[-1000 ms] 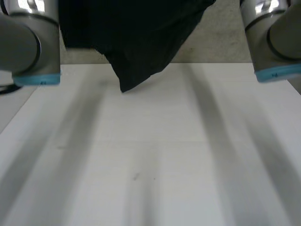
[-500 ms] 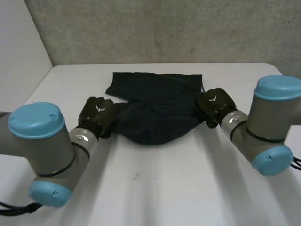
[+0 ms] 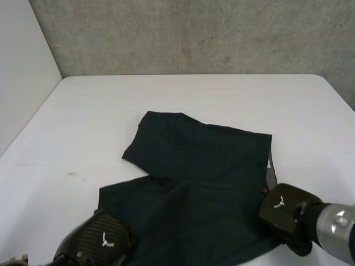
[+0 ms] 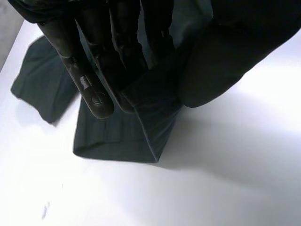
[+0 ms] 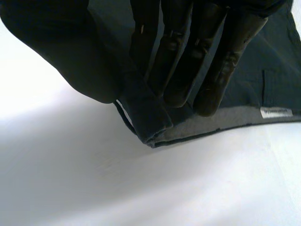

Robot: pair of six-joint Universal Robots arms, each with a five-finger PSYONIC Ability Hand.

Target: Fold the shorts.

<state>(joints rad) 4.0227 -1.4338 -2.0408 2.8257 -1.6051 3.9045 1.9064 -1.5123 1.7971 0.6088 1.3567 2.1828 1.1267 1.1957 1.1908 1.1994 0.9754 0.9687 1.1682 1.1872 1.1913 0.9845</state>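
Plainly, the dark shorts [image 3: 199, 183] lie spread on the white table [image 3: 100, 111], reaching from about its middle toward the near edge, with both legs pointing left. The left hand [image 3: 94, 244] sits at the near left corner of the cloth, back upward, holding the fabric. Seen from its own wrist, its fingers [image 4: 94, 89] run down one side of a doubled-over edge and its thumb [image 4: 221, 61] presses from the other side, so the cloth is pinched between them; that edge may be a hem, though the fabric is too dark to be sure. Beyond the fingertips the corner hangs down to the table. The right hand [image 3: 285, 213] is at the near right corner of the shorts, just beside a pale grey strip [image 3: 270, 174] where the inside of the garment is turned out. From the right wrist, its fingers [image 5: 207, 61] lie over the cloth and its thumb [image 5: 70, 56] closes against them, gripping a small fold of the edge between them. A small white label [image 5: 276, 112] shows on the grey strip near those fingertips. Both hands are low, close to the tabletop, well apart from each other, with the shorts lying between them.
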